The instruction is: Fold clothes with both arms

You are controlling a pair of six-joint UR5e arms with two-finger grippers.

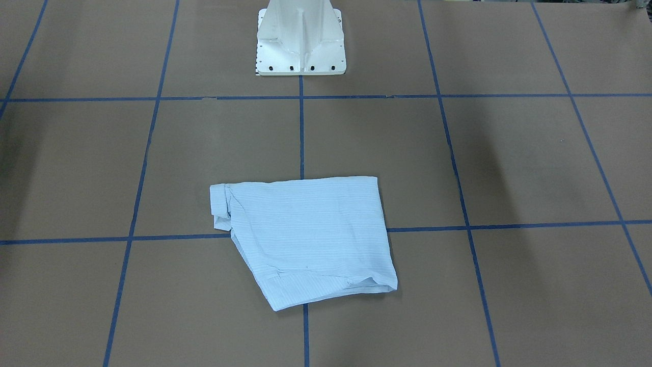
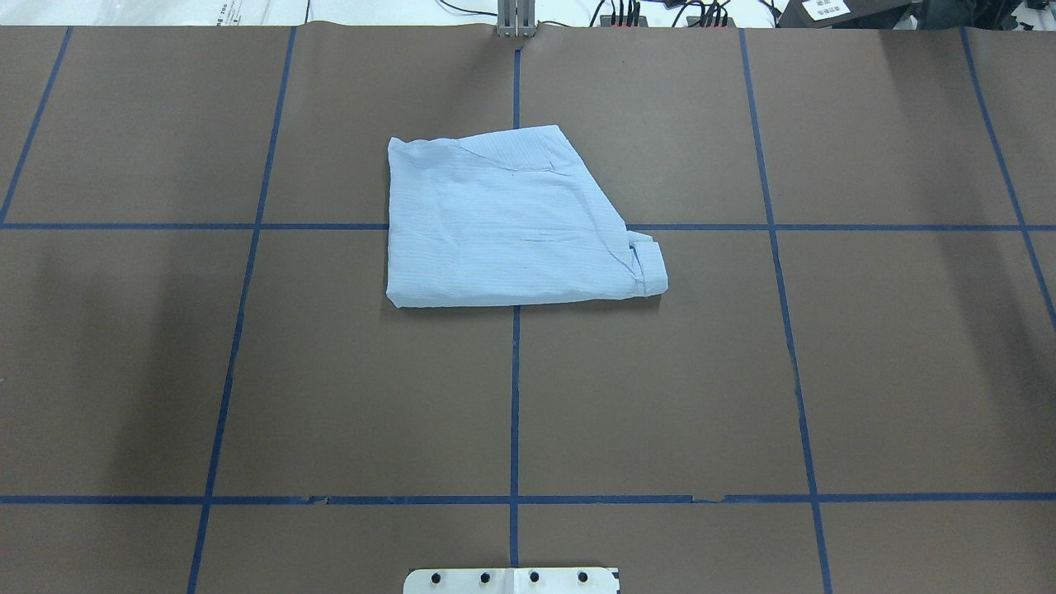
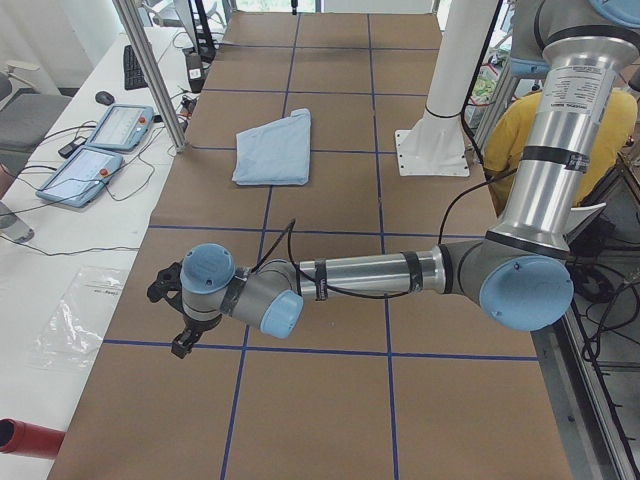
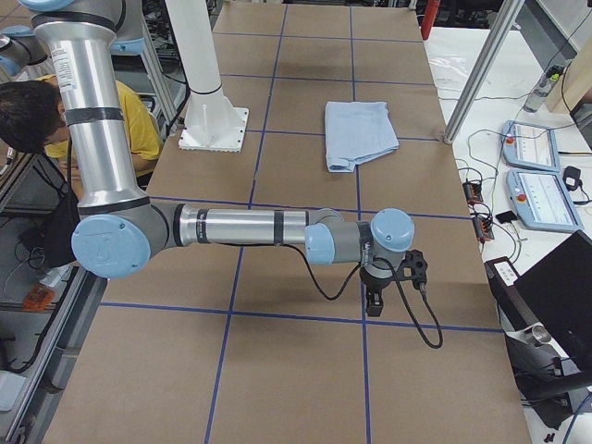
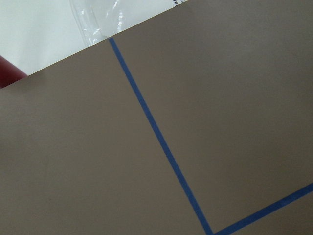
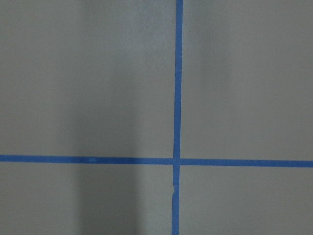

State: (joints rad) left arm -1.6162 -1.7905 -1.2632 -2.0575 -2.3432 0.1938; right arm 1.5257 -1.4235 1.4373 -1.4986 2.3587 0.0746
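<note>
Under my two wrists lies only brown paper (image 6: 88, 73) crossed by blue tape (image 6: 178, 98): the right wrist camera looks straight down on a tape crossing, while the left one sees a tape corner, the paper's edge, a clear plastic bag (image 5: 98, 19) and a dark red object (image 5: 7, 71) on the white surface past it. My left arm (image 3: 360, 272) stretches low and level toward my left end of the table, with my left gripper (image 3: 182, 346) pointing down well above the paper near a tape line. My right arm (image 4: 240, 225) lies the same way toward my right end, with my right gripper (image 4: 374, 307) hanging well above a tape line. Only the side cameras catch these grippers, and the fingers of both are spread wide. Further out, well apart from both grippers, the light blue shirt (image 2: 503, 231) lies flat on the paper, folded into a compact four-sided packet with one slanted edge. It covers the crossing of the centre tape line and a cross line, out in front of my white pedestal (image 1: 300, 46), with bare paper between the two. A thicker rolled bit of fabric sticks out at its corner on my right. Past the table's far edge two teach pendants (image 3: 120, 125) lie on a white bench, and behind my base a person (image 4: 148, 129) in a yellow top is partly in view
</note>
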